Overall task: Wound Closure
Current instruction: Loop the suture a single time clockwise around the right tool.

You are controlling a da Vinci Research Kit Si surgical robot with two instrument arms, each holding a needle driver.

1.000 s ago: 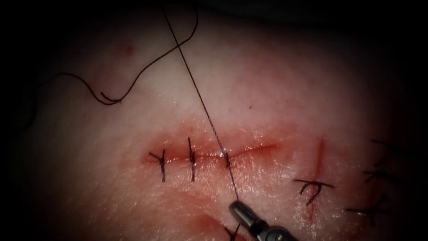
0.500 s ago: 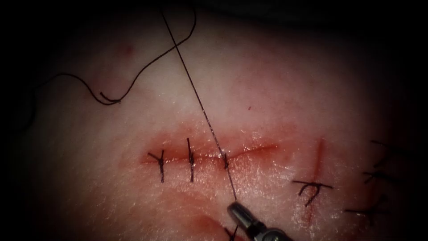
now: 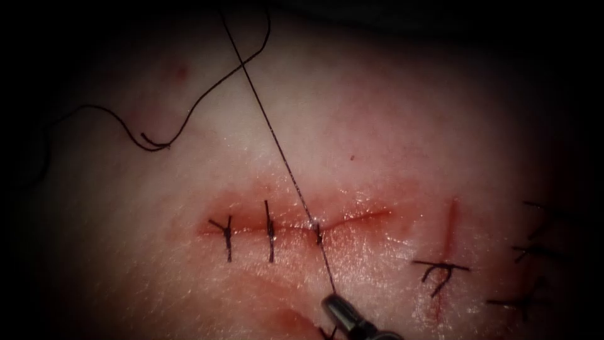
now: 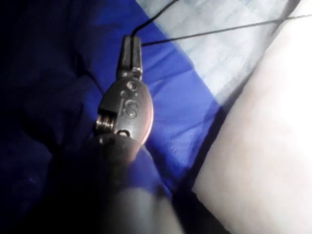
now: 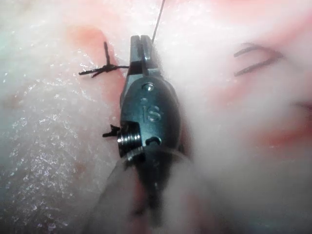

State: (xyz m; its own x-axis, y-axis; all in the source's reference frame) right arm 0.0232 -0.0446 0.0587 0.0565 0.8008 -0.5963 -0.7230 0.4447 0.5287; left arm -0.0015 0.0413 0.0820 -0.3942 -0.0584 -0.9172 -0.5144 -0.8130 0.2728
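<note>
Background: we see blue cloth (image 4: 73,58) beside tissue (image 3: 377,126).
L pincer (image 4: 131,44): clamped on thread (image 3: 277,148).
R pincer (image 3: 331,304): clamped on thread below cut (image 3: 296,221).
Needle: we cannot tell.

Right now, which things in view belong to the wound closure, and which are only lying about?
Job in hand:
- thread, taut through the cut in the tissue
- right tool, jaws shut on the thread
- left tool, jaws shut on the thread
- two finished stitches left of the taut thread

Lying about:
- older stitches right of the cut
- blue drape
</note>
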